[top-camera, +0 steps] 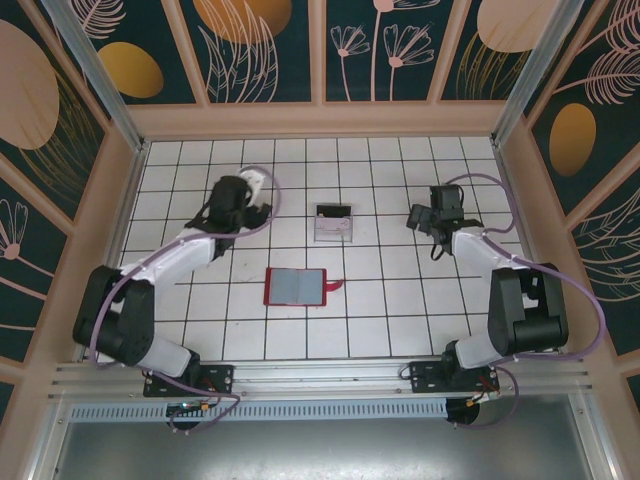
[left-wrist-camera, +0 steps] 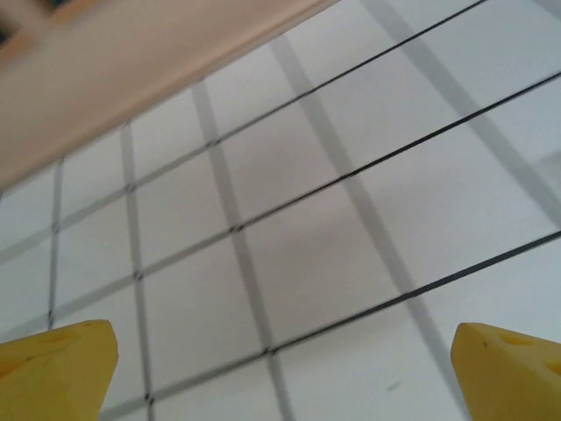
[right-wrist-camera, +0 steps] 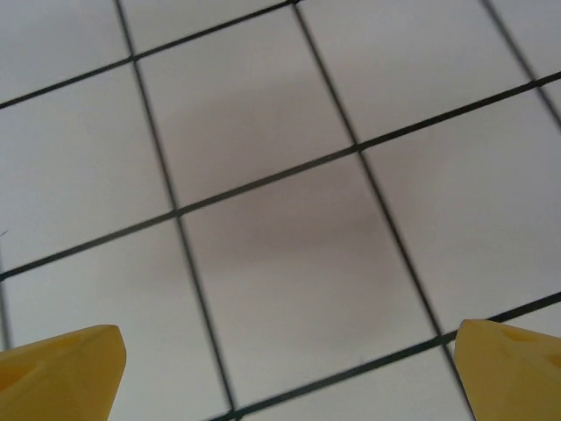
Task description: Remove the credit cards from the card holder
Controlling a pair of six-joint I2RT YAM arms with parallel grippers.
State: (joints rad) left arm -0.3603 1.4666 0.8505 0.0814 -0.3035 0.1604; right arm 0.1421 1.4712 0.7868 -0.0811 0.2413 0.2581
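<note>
The red card holder (top-camera: 296, 287) lies open on the worktop (top-camera: 400, 320), long axis left-right, between the 2 arms and closer to their bases than either end effector. The left end effector (top-camera: 250, 205) is nearer it than the right end effector (top-camera: 422, 216). Both gape wide over bare tile, holding nothing. 2 credit cards (top-camera: 333, 212) seem to sit in the clear stand (top-camera: 333, 236).

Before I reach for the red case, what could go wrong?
The red case lies flat and loose, with the left tool and right tool open and away from it, so a one-sided pull may drag it. The clear stand just behind it could get knocked on the way in.
</note>
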